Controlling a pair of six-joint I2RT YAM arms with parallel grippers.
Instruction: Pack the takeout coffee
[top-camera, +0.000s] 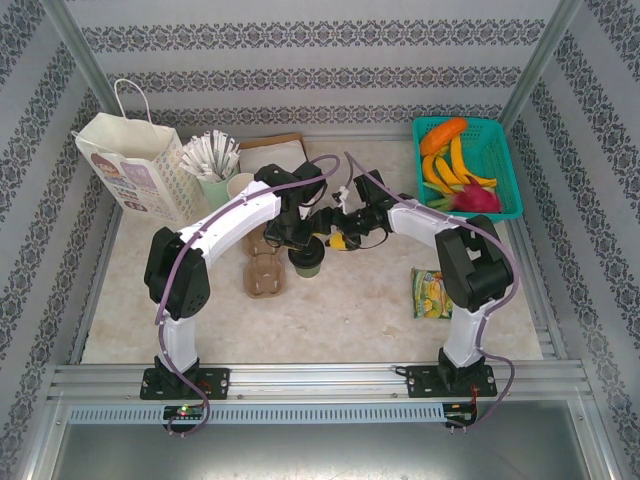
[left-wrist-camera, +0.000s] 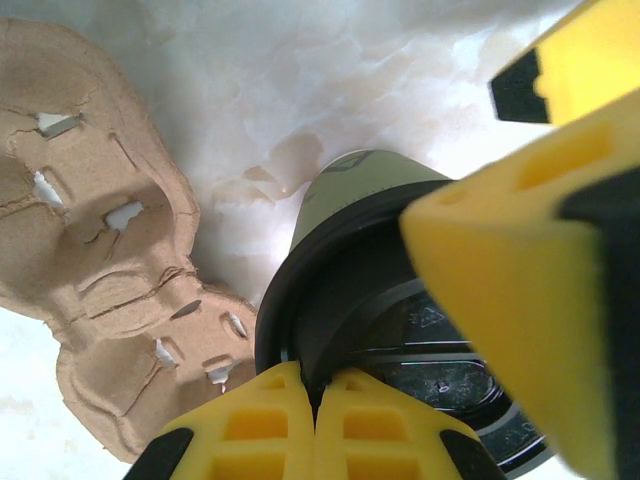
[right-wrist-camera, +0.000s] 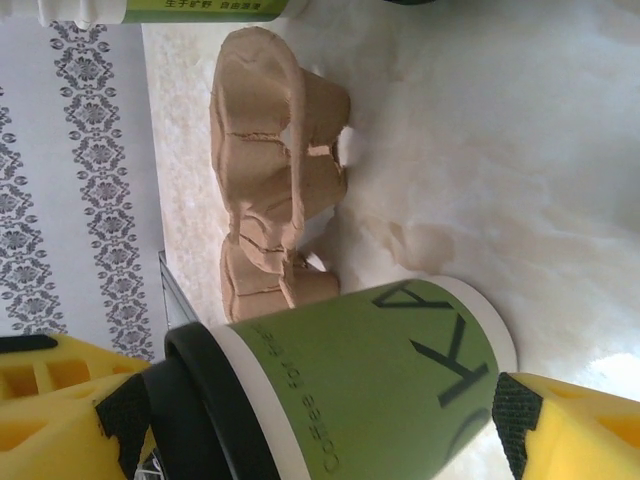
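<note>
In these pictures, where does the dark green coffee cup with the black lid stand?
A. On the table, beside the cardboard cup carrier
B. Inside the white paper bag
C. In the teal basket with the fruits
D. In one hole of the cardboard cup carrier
A: in the top view the takeout coffee stands on the table next to the cardboard carrier, outside its holes and far from the bag and basket.

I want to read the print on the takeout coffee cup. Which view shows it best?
Right wrist: the takeout coffee is seen side-on, green wall, lettering and black lid clear. Left wrist looks down on its lid, yellow fingers covering part. Top external shows a small bit between the arms.
</note>
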